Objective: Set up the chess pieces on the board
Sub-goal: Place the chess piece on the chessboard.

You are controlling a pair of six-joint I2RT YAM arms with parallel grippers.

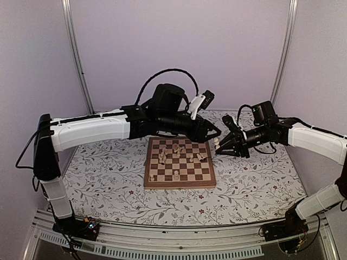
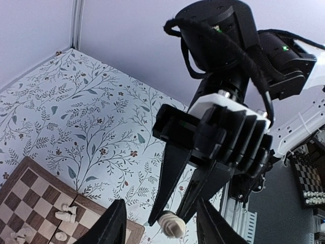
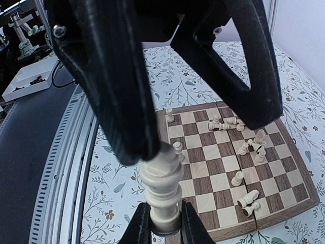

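Floral-printed pale table cover [image 1: 108, 179] is spread wide around the square wooden chessboard with brown and cream checks [image 1: 179, 184]. Near its far right corner the black left gripper [image 2: 160, 206] is seen parted, holding nothing. The black right gripper [image 3: 163, 223] is clamped on a turned pale wooden chessman [image 3: 161, 188]. Small beige pieces [image 3: 238, 178] are scattered on the checks, some lying.

Right end effector [image 3: 165, 216] clamps pale chess piece [image 3: 161, 183], type unclear; other pieces [image 3: 237, 178] strewn on board [image 3: 203, 170].
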